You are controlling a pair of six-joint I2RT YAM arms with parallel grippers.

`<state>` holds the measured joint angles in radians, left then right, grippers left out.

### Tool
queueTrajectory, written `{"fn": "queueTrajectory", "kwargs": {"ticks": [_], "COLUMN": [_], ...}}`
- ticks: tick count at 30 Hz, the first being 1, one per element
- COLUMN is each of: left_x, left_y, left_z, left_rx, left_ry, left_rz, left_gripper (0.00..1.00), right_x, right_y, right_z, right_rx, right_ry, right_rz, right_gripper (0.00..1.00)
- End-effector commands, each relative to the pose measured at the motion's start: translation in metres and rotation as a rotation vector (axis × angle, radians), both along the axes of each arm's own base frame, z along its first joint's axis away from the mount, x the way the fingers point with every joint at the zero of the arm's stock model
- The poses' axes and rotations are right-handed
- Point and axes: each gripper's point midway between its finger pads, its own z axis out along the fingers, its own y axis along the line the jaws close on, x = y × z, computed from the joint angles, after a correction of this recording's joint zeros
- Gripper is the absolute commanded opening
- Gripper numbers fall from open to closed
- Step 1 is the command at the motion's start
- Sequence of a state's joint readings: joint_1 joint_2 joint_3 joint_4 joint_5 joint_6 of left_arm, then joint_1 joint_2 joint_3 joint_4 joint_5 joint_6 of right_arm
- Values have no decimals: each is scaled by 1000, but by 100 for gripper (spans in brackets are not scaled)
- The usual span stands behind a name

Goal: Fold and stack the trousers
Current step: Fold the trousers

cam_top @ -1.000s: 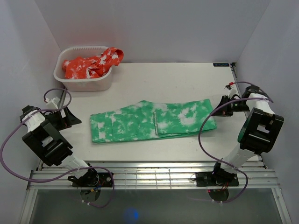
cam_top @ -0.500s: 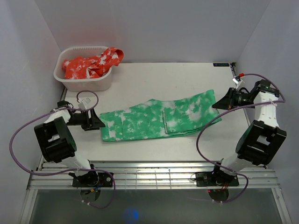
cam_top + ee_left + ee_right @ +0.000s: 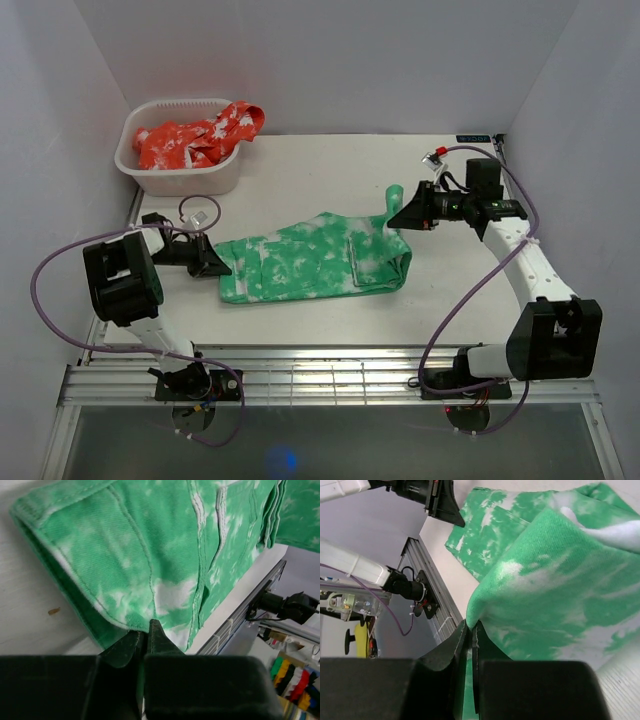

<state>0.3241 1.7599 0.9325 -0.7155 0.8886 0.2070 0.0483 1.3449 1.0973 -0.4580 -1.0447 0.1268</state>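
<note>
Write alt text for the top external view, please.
The right gripper holds one end of the green trousers raised above the table while the left gripper pinches the other end. A white basket holding orange cloth sits far left.

trousers (image 3: 300, 265) matt cotton-like cloth, stitched seams; basket (image 3: 186, 183) smooth white plastic; table (image 3: 330, 170) matt

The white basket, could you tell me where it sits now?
Top view: the basket sits at the table's far-left corner, beyond the left gripper and trousers.

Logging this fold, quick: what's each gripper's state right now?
Left gripper: shut on the trousers at their edge.
Right gripper: shut on the trousers, one end held raised.
</note>
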Motion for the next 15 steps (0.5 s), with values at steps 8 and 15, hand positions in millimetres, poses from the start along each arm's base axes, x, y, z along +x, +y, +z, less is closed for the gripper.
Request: {"fn": "queueTrajectory", "kwargs": {"ticks": [8,15], "left_x": [4,5], "left_y": [-24,-26], "left_z": [2,-4], "left_rx": [-62,-71], "left_ry": [4,34], "left_rz": [-24,-1], "left_gripper": [0,0], "right_x": [10,9], "right_y": [98,156], "right_z": [31,16], "right_rx": [93,54], "right_ry": [-54,-19], "right_rz": [96,199], "right_gripper": [8,8]}}
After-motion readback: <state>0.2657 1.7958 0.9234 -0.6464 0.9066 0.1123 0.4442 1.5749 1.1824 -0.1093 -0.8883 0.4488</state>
